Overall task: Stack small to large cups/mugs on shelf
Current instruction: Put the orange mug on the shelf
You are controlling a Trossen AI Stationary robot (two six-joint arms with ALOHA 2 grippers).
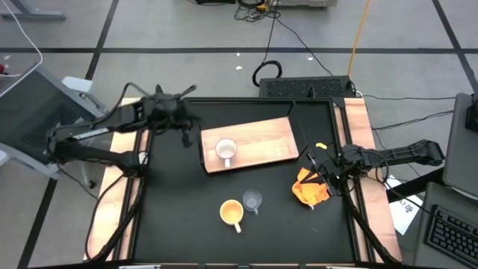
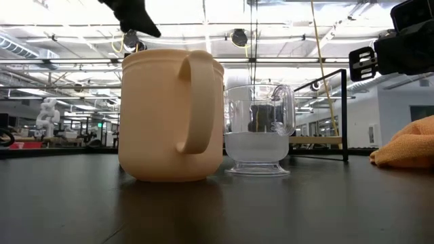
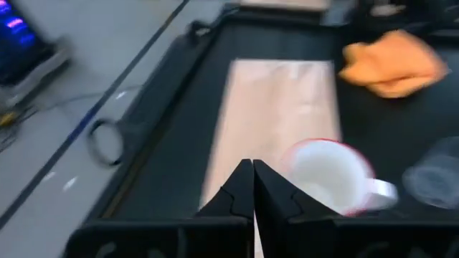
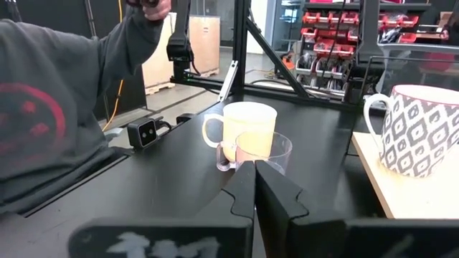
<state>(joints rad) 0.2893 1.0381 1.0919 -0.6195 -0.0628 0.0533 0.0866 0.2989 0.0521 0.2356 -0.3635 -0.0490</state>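
The white mug (image 1: 226,152) stands upright on the wooden shelf board (image 1: 261,138), near its left end; the left wrist view shows the mug (image 3: 326,175) on the board (image 3: 280,107). On the black table nearer me, the yellow-orange mug (image 1: 232,213) and the clear glass cup (image 1: 252,200) stand side by side, as the low view shows for the mug (image 2: 169,115) and the glass (image 2: 258,129). My left gripper (image 1: 184,134) hangs shut above the table, just left of the board. My right gripper (image 1: 314,159) is shut beside the orange cloth (image 1: 310,187).
The orange cloth lies crumpled on the table to the right of the cups (image 2: 407,149). A black frame rises at the table's far right corner (image 2: 342,112). A person in a grey sleeve (image 4: 50,107) stands at the table's near side. Bare tabletop lies along the near edge.
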